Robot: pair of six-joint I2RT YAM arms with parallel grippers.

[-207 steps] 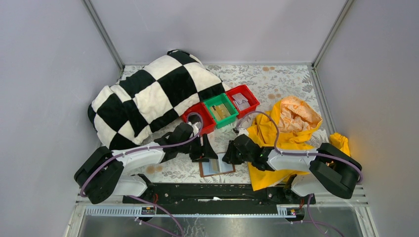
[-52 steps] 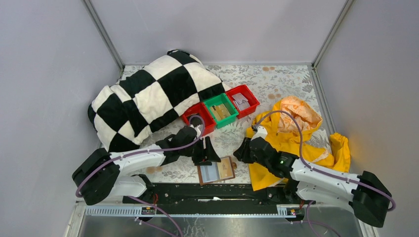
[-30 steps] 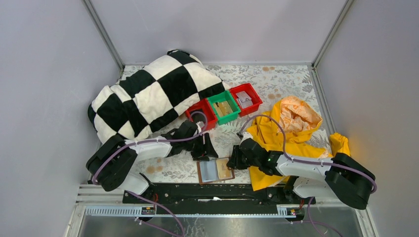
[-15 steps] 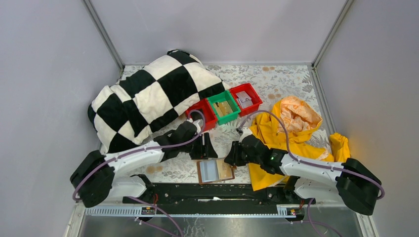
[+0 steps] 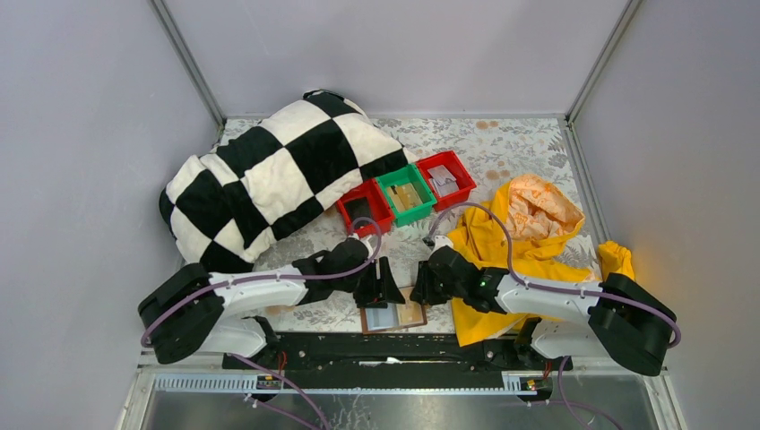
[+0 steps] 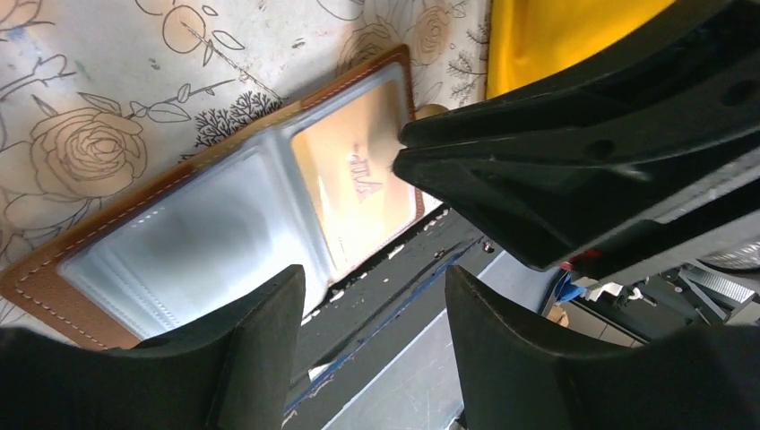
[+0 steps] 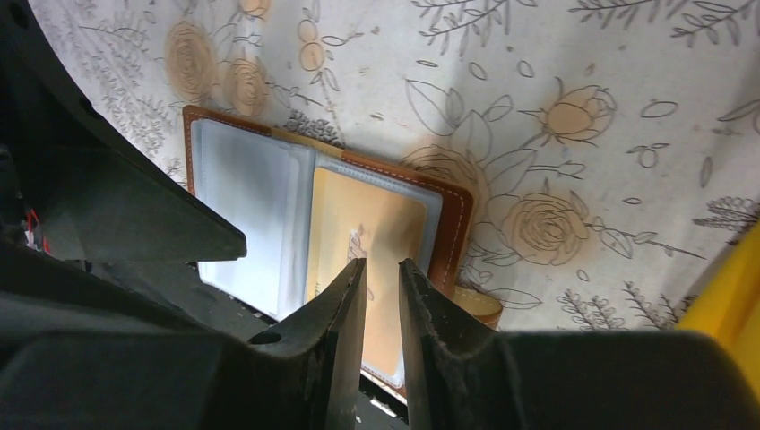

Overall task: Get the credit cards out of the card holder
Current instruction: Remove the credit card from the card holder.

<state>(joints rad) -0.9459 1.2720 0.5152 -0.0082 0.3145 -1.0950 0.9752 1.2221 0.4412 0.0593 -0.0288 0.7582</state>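
Remaining in the card holder (image 5: 392, 315): one tan card (image 7: 367, 233), directly under the right pincer (image 7: 381, 269), inside a clear pocket
Holder: open flat beneath both pincers
Right pincer: jaws narrowly parted, clamping nothing that shows
Left pincer (image 6: 372, 305): released, jaws wide, empty, above the grey pocket, where no card shows
Beyond the pincers: green bin (image 5: 405, 195) with tan contents and red bin (image 5: 445, 179) with a grey card, so probably part done
Left of the left pincer: chequered blanket (image 5: 278, 170)
Right of the right pincer: yellow garment (image 5: 511, 246), just beside the holder
Hindrances, as judged: the pocket film over the card, and the two pincers crowding each other
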